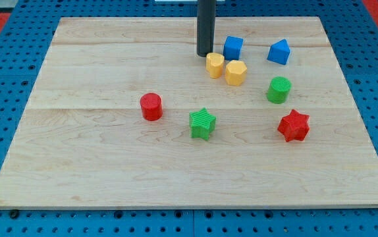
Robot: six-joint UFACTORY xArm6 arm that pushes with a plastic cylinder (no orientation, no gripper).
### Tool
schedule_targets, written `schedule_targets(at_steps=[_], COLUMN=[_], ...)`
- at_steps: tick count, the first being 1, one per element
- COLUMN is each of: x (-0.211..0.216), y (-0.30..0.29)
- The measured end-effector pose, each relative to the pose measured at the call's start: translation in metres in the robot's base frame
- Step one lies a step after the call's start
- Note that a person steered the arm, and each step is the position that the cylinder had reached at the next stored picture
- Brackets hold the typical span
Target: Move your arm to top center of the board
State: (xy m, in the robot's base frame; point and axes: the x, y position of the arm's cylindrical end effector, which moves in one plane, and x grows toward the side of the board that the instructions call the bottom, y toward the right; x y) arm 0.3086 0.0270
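Note:
My dark rod comes down from the view's top, and my tip [205, 54] rests on the wooden board [97, 151] near its top centre. The tip is just left of and above a yellow block [215, 65], close to it or touching; I cannot tell which. A second yellow block [236, 72] lies just right of the first. A blue cube [233, 47] sits right of the rod.
A blue triangular block [279, 52] lies at the upper right. A green cylinder [278, 89] and a red star [294, 126] lie on the right. A green star [202, 124] and a red cylinder [151, 106] lie near the middle.

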Motion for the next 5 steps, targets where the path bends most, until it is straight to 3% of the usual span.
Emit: schedule_targets(at_steps=[2,5], x=[0.022,0.005], y=[-0.010,-0.038])
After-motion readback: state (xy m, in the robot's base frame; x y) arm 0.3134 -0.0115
